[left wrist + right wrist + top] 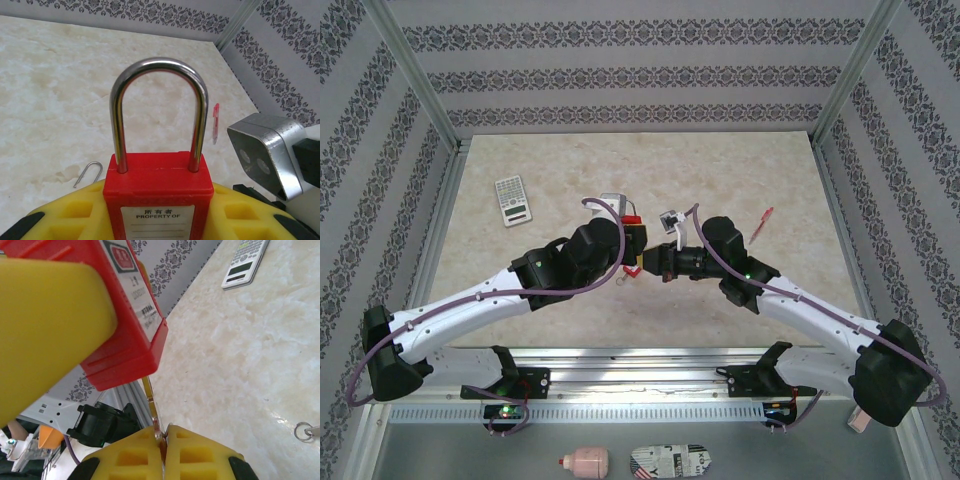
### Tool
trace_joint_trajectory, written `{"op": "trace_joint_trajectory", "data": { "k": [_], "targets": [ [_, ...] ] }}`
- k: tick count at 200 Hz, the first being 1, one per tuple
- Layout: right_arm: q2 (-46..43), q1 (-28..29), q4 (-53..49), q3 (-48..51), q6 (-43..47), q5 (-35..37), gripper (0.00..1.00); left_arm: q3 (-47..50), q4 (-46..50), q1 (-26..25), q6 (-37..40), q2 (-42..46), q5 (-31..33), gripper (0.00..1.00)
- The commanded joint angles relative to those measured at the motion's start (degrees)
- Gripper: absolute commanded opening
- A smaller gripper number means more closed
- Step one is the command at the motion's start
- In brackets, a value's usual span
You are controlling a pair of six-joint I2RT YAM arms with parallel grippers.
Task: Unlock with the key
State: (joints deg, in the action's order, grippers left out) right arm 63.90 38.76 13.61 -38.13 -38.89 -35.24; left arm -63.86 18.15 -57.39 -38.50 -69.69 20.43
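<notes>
Bench (570, 165): pale marbled top.
Left gripper (157, 217): yellow jaws clamped on the padlock's body, over the bench's middle.
Right gripper (162, 440): jaws closed on the key, facing the left gripper.
Padlock (155, 187): red, steel shackle seated in the body.
Calculator (512, 200): toward the far left corner.
Pen (763, 222): red, toward the right edge.
Key (150, 395): thin blade reaching the padlock's underside.

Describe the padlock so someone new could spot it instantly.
Look to the middle of the marble-patterned table, where the two arms meet. Held in the left claw is the padlock: the red block with a steel shackle, unlike the pale calculator and the thin red pen.
</notes>
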Motion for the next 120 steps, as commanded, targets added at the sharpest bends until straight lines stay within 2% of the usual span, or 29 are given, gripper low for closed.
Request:
{"op": "trace_joint_trajectory", "data": {
  "k": [1, 30, 120],
  "targets": [
    [0.0, -2.7, 11.8, -2.6, -0.6, 6.3, 0.00, 1.6, 2.7, -3.2, -4.0, 0.1, -11.4, 0.00],
    [-0.2, -3.5, 10.5, -2.9, 0.7, 5.7, 0.00, 0.6, 4.4, -3.0, -5.0, 0.0, -14.7, 0.00],
    [-3.1, -4.7, 5.8, -3.4, 2.5, 4.4, 0.00, -6.0, 19.5, -1.9, -1.4, -3.5, -13.7, 0.00]
  ]
}}
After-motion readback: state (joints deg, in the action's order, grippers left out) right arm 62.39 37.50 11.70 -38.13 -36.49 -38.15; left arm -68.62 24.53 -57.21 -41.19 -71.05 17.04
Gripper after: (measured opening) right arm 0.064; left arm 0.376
